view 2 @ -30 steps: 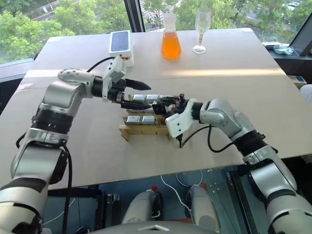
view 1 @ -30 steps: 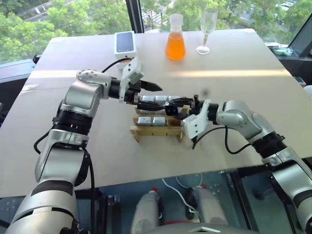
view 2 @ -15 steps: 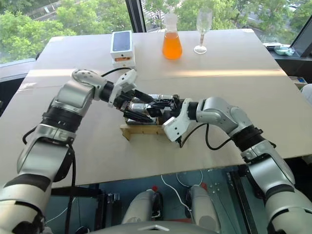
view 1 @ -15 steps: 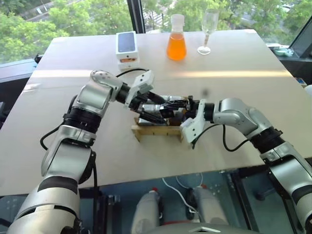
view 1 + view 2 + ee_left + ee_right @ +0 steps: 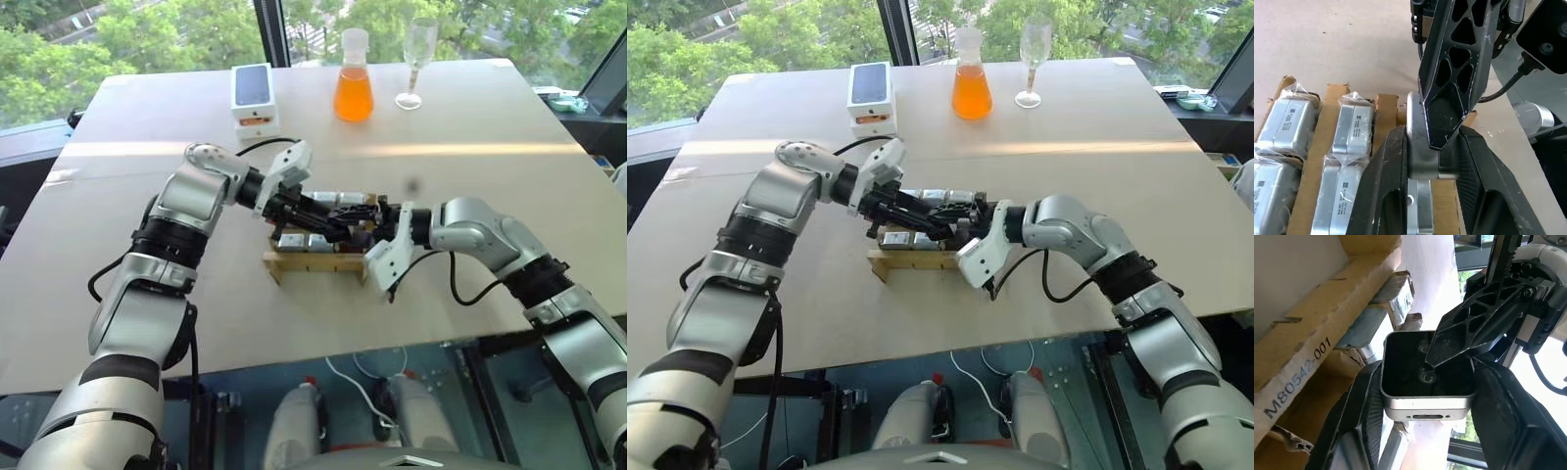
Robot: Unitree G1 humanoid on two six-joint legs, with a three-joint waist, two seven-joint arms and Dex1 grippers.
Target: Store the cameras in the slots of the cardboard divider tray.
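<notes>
The tan cardboard divider tray [image 5: 313,264] lies mid-table with several plastic-wrapped silvery cameras [image 5: 1288,122] in its slots. Just above its right end, one bare camera [image 5: 1425,409], silver-rimmed with a black face, hangs between both grippers. My left gripper [image 5: 1432,134] reaches in from the left and is shut on it. My right gripper [image 5: 1427,369] comes from the right, its fingers [image 5: 1364,416] against the camera's two sides. One left finger presses on the black face in the right wrist view.
At the table's far edge stand a white phone box [image 5: 253,90], a flask of orange liquid [image 5: 353,83] and a wine glass [image 5: 416,59]. Bare tabletop [image 5: 490,147] surrounds the tray on all sides.
My left gripper swung in over the tray from behind it with its fingers wide, then closed on the camera that the right gripper holds. The right arm stayed in place.
</notes>
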